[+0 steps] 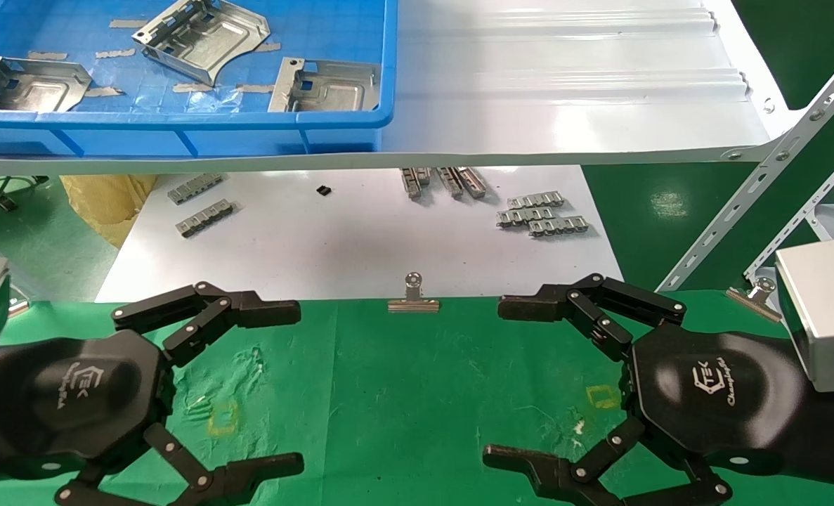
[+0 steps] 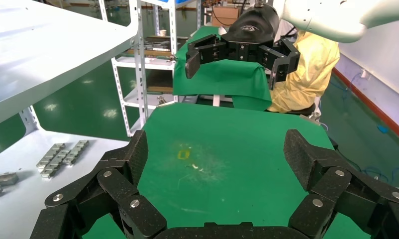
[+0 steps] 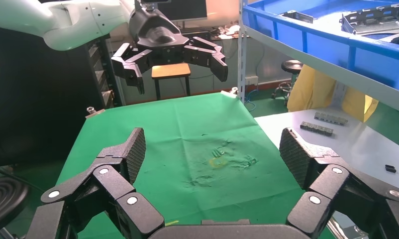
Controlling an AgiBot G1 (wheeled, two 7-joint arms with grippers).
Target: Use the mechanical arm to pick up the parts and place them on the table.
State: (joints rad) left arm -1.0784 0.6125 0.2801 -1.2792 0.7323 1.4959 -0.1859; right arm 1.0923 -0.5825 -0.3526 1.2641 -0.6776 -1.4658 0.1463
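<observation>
Parts: three silver stamped plates lie in a blue bin (image 1: 178,126) on the glossy white shelf (image 1: 564,91), one at the bin's left (image 1: 27,84), one tilted at the middle rear (image 1: 202,35), one at the right (image 1: 325,86).
Left claw (image 1: 294,386): poised high over the green worktop (image 1: 402,393), fingers spread wide, nothing between them.
Right claw (image 1: 494,383): poised opposite, facing the left one across the cloth, fingers likewise spread wide and holding nothing.
Worktop: wrinkled green cloth with two small yellow square outlines, one near each claw (image 1: 222,417) (image 1: 603,396); a silver binder clip (image 1: 413,295) pins its far edge.
White board (image 1: 353,239): beyond the cloth, below the shelf, bearing small grey toothed strips in clusters at left (image 1: 199,204) and right (image 1: 539,213).
</observation>
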